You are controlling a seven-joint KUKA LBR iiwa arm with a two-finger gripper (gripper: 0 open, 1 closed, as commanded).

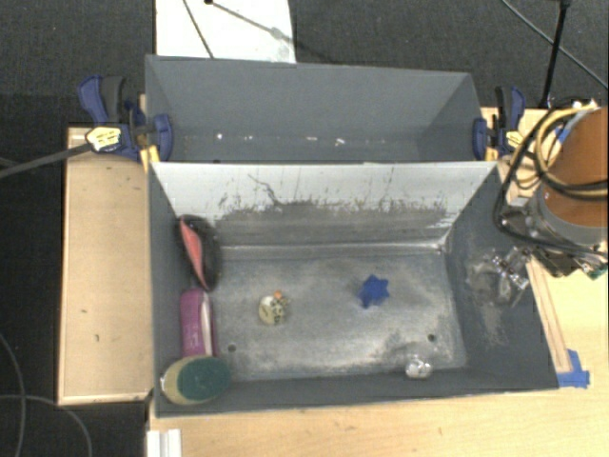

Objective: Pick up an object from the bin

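Hanging at the right side of the grey metal bin (314,93), the arm's silvery gripper (500,279) sits above the sloping right wall. It is to the right of a small blue star-shaped piece (373,291) and well apart from it. Whether the gripper is spread or closed I cannot tell from this view. The blue star-shaped piece lies on the bin floor a little right of the middle and is the loose thing nearest the gripper, with bare scuffed floor between the two. Below and to the right of the star, near the front wall, lies a small whitish crumpled lump (417,367). To the left of the star rests a small round cream-and-yellow ball (273,309). Farther left, along the left wall, lies a pink tube-shaped bottle (196,322). A red and black oblong thing (198,250) leans on that wall behind it, and a round dark-green pad with a pale rim (195,379) sits in the front corner. All of these lie apart from the star.
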